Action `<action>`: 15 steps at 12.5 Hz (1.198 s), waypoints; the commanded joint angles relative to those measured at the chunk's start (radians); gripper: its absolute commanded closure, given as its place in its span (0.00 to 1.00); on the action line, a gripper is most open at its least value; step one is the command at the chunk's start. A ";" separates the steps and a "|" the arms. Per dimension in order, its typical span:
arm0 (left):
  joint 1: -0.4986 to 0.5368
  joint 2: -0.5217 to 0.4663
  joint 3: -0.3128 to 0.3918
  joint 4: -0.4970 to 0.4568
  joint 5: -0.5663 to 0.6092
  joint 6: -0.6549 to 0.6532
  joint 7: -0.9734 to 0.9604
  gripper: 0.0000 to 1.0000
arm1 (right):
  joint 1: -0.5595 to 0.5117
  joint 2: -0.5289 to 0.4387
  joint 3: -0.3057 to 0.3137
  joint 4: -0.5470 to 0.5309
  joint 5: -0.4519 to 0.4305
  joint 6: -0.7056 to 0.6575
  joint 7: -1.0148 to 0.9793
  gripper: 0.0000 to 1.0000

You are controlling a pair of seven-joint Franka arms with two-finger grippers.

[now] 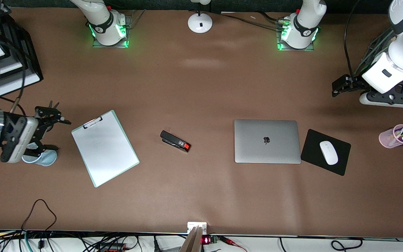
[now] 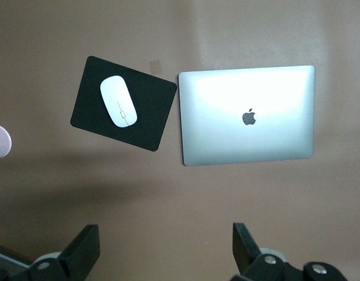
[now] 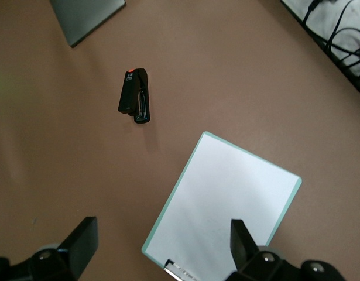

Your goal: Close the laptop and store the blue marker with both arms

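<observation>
You had the laptop [image 1: 267, 141] lying flat with its lid down, logo up, just beside the black mouse pad [image 1: 313, 152] that carried the white mouse [image 1: 328, 152], so the closing step looked done. Your left gripper [image 1: 341, 85] hung over bare table toward the left arm's end, jaws spread wide and holding nothing; your right gripper [image 1: 49, 117] hovered near the clipboard [image 1: 104, 148], above a pale blue cup [image 1: 46, 159], equally wide open and empty. The blue marker could not be picked out anywhere: the pink pen cup [image 1: 396, 137] showed green, purple and white pens, and whether the marker stood among them could not be told. A black stapler [image 1: 175, 140] lay between clipboard and laptop. Your next move, as I judged it, called for finding that marker first.
</observation>
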 commanded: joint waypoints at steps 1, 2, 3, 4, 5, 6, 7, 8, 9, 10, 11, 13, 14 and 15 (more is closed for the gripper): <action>0.015 0.011 -0.011 0.027 -0.007 -0.022 0.029 0.00 | 0.032 -0.101 -0.007 -0.128 -0.039 0.040 0.158 0.00; 0.015 0.011 -0.011 0.027 -0.009 -0.022 0.029 0.00 | 0.035 -0.127 -0.007 -0.168 -0.047 0.059 0.217 0.00; 0.015 0.010 -0.011 0.027 -0.007 -0.022 0.029 0.00 | 0.038 -0.144 -0.007 -0.199 -0.064 0.062 0.251 0.00; 0.015 0.011 -0.011 0.027 -0.007 -0.022 0.029 0.00 | 0.038 -0.154 -0.007 -0.225 -0.090 0.080 0.266 0.00; 0.015 0.010 -0.011 0.027 -0.009 -0.022 0.029 0.00 | 0.038 -0.164 -0.007 -0.246 -0.128 0.108 0.288 0.00; 0.015 0.011 -0.011 0.027 -0.009 -0.022 0.029 0.00 | 0.036 -0.171 -0.007 -0.265 -0.150 0.111 0.339 0.00; 0.015 0.010 -0.011 0.027 -0.007 -0.022 0.029 0.00 | 0.036 -0.183 -0.007 -0.282 -0.151 0.110 0.419 0.00; 0.015 0.010 -0.011 0.027 -0.007 -0.022 0.029 0.00 | 0.038 -0.186 -0.007 -0.289 -0.157 0.105 0.497 0.00; 0.015 0.011 -0.011 0.027 -0.007 -0.022 0.029 0.00 | 0.038 -0.187 -0.007 -0.291 -0.183 0.107 0.551 0.00; 0.015 0.010 -0.011 0.027 -0.007 -0.022 0.029 0.00 | 0.038 -0.186 -0.007 -0.294 -0.225 0.108 0.609 0.00; 0.015 0.011 -0.011 0.027 -0.007 -0.024 0.029 0.00 | 0.039 -0.187 -0.007 -0.296 -0.252 0.102 0.701 0.00; 0.015 0.011 -0.011 0.027 -0.007 -0.024 0.029 0.00 | 0.038 -0.192 -0.007 -0.299 -0.259 0.070 0.846 0.00; 0.015 0.011 -0.011 0.027 -0.009 -0.027 0.029 0.00 | 0.038 -0.194 -0.009 -0.299 -0.262 0.035 0.907 0.00; 0.015 0.011 -0.011 0.027 -0.007 -0.027 0.030 0.00 | 0.041 -0.206 -0.007 -0.299 -0.295 0.004 0.955 0.00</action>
